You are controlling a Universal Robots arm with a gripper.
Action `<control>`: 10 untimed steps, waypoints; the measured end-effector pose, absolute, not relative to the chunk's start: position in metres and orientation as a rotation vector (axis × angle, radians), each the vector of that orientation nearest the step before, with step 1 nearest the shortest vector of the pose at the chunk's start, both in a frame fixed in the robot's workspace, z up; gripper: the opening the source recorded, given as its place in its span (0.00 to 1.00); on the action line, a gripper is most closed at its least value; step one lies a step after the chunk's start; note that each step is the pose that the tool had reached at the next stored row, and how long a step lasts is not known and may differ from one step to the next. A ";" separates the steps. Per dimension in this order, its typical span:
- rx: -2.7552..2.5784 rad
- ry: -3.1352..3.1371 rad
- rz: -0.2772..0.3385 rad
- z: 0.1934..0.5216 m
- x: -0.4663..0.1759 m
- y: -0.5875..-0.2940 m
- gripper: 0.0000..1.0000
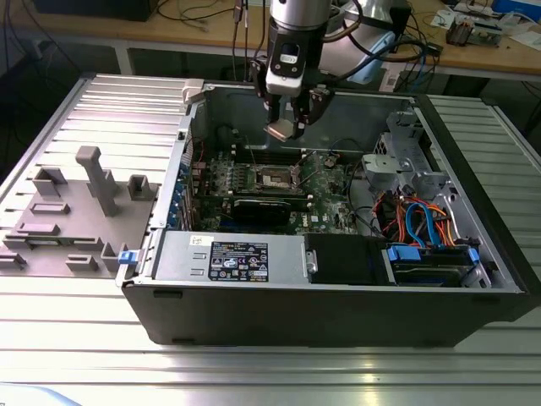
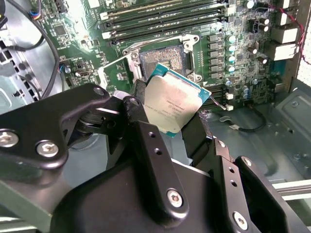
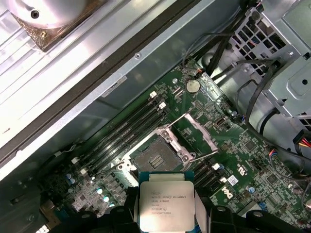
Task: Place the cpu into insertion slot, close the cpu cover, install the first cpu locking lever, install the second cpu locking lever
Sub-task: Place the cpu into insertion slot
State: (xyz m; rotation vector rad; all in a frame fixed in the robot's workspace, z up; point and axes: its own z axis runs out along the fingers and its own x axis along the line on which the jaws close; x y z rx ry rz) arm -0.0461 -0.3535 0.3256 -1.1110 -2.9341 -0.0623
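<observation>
Clamps the cpu (image 2: 175, 102), a flat square of brushed silver-grey metal with a thin green rim (held tilted), between the gripper's (image 1: 286, 128) matte black fingers (image 2: 197, 133), clear of and at twelve o'clock from the dark-centred, silver-bordered insertion slot (image 1: 277, 178) in the exterior view.

Ribbed metal bench (image 1: 270, 372) in foreground. Grey moulded fixtures (image 1: 76, 211) at exterior view's left. Wooden bench (image 1: 152, 34) behind, strewn with cables (image 1: 196, 13).
</observation>
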 end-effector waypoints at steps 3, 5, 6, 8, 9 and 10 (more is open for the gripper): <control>-1.169 -2.922 -0.064 0.323 -0.046 -0.353 0.54; -1.205 -2.921 -0.065 0.323 -0.046 -0.353 0.54; -1.212 -2.920 -0.064 0.322 -0.046 -0.353 0.54; -1.213 -2.920 -0.064 0.322 -0.046 -0.353 0.54; -1.213 -2.921 -0.065 0.322 -0.046 -0.353 0.54; -1.213 -2.921 -0.065 0.322 -0.046 -0.353 0.54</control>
